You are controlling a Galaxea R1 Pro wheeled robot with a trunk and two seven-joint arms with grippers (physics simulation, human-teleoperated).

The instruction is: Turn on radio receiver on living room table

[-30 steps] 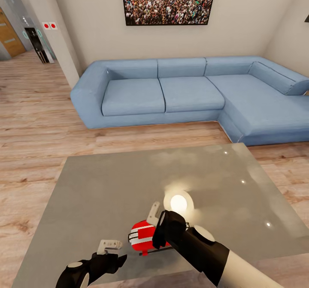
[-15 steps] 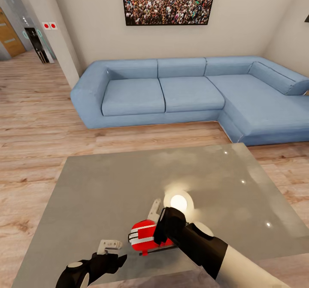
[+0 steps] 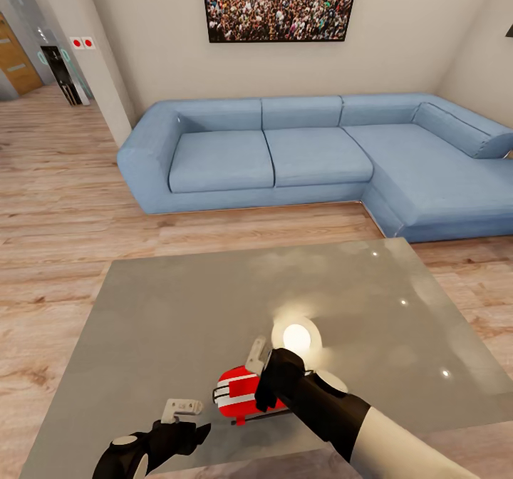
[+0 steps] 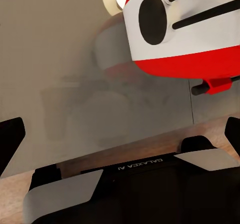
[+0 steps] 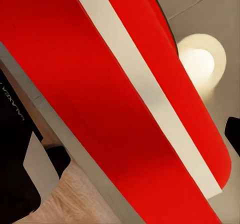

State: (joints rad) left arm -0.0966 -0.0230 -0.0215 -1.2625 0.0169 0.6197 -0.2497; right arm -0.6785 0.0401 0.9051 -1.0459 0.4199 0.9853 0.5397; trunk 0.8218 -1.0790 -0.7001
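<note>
Presently, at the lower left of the head view, the left gripper (image 3: 182, 413) hangs over the near edge of the bench (image 3: 178, 308), its fingers (image 4: 11, 136) apart and holding nothing; its wrist view looks across the glossy grey top at the radio receiver (image 3: 241, 391).

The radio receiver stands on the bench near the front edge, lower centre of the frame, just beside the left gripper and up against the right one. The right gripper (image 3: 265, 368) is pressed close over the red body. One pale finger (image 3: 254, 352) shows beyond the casing, but whether the pair is spread or closed cannot be told. The right wrist view shows red casing and white band at very close range.

Risk, as judged: the radio receiver sits close to the bench edge on a slick top. A sideways push from the right arm could slide or tip it toward the floor, or miss the dial.

Farther off lie the plank floor (image 3: 64, 201), the blue sofa (image 3: 313, 155) and the crowd picture (image 3: 279, 1) at top centre.
</note>
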